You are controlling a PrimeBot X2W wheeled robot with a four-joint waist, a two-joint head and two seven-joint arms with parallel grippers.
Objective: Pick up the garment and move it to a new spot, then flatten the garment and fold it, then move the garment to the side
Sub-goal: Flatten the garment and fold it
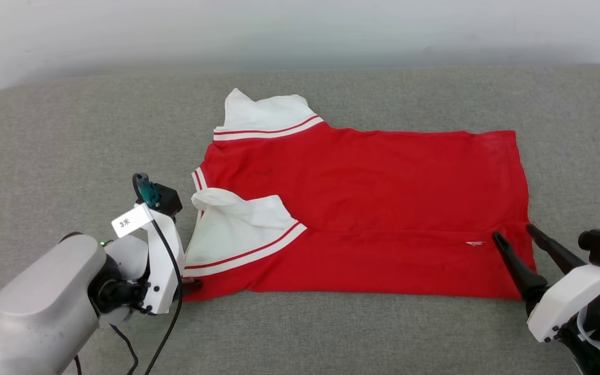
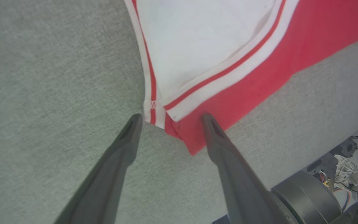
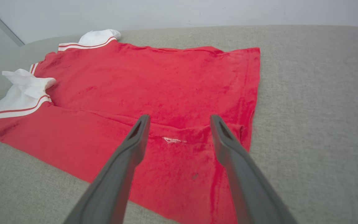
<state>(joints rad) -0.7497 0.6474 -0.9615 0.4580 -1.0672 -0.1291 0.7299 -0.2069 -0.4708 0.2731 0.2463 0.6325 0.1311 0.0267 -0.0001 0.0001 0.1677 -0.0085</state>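
The garment (image 1: 373, 182) lies spread on the grey surface, collar end to the left and hem to the right, its plain red side up. Its near long edge is folded over. One white sleeve (image 1: 266, 114) sticks out at the far left; the other white sleeve (image 1: 237, 224) lies crumpled on the near left. My left gripper (image 2: 171, 119) is open, its fingers straddling the garment's (image 2: 253, 81) near-left corner at the striped trim. My right gripper (image 1: 513, 234) is open just above the red cloth (image 3: 154, 81) near the hem, by a small white label (image 3: 172, 140).
The grey padded surface (image 1: 71, 146) reaches well beyond the garment on all sides, and a pale wall (image 1: 300, 31) stands behind it. A white tag (image 1: 128, 223) hangs on my left wrist's cable. Dark parts of the robot's base (image 2: 322, 196) show below the surface's near edge.
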